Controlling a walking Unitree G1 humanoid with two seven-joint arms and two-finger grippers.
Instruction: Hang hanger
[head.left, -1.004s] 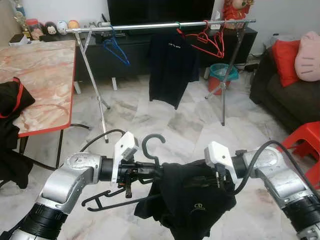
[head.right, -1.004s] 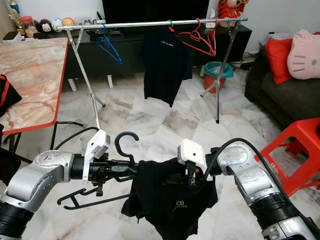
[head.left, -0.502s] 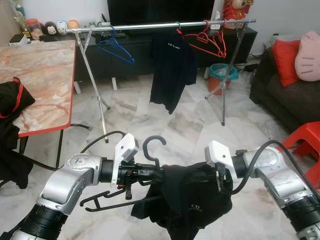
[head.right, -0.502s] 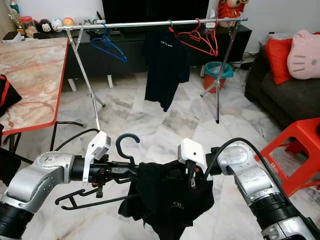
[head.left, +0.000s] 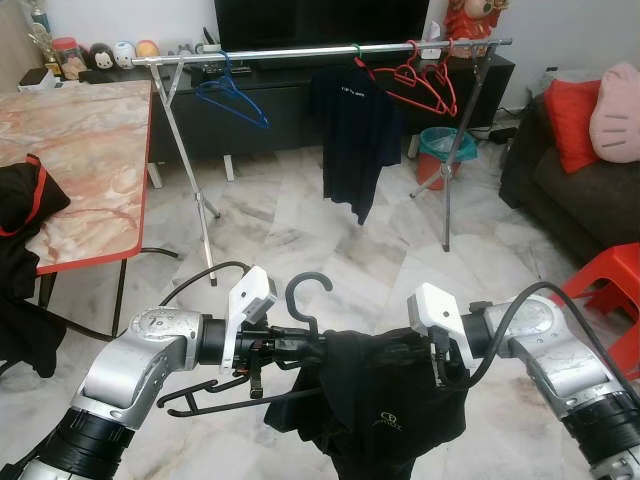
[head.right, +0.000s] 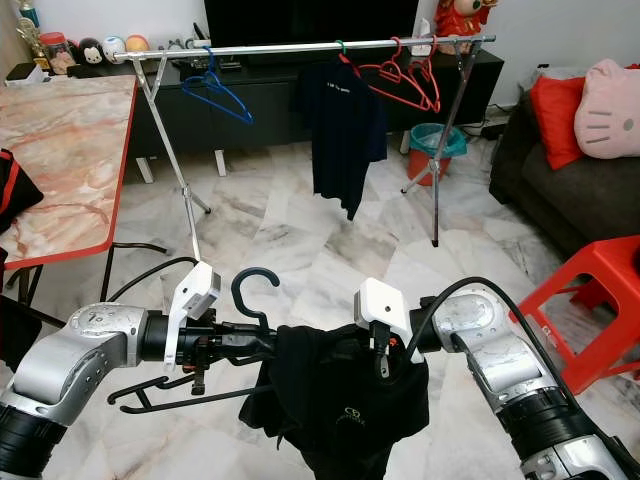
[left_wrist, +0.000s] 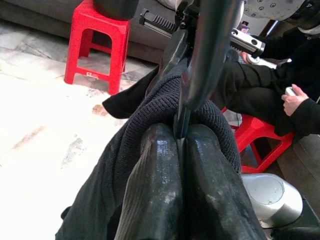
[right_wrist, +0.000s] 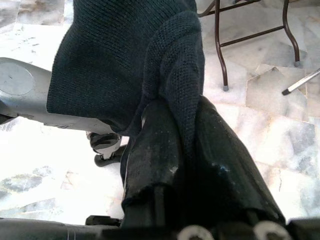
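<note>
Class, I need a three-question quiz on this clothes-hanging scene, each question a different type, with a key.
1. True or false: the black hanger already hangs on the rail.
2. What is the right end effector shut on: A black garment, B blue hanger, C red stool?
3. Fill in: the left end effector is shut on the black ____.

Key: 1 false; 2 A; 3 hanger.

Two grippers (head.left: 300, 347) (head.left: 437, 368) — two red hangers (head.left: 420, 80), one blue hanger (head.left: 232, 95), two black garments (head.left: 350, 140) (head.left: 385, 410)
</note>
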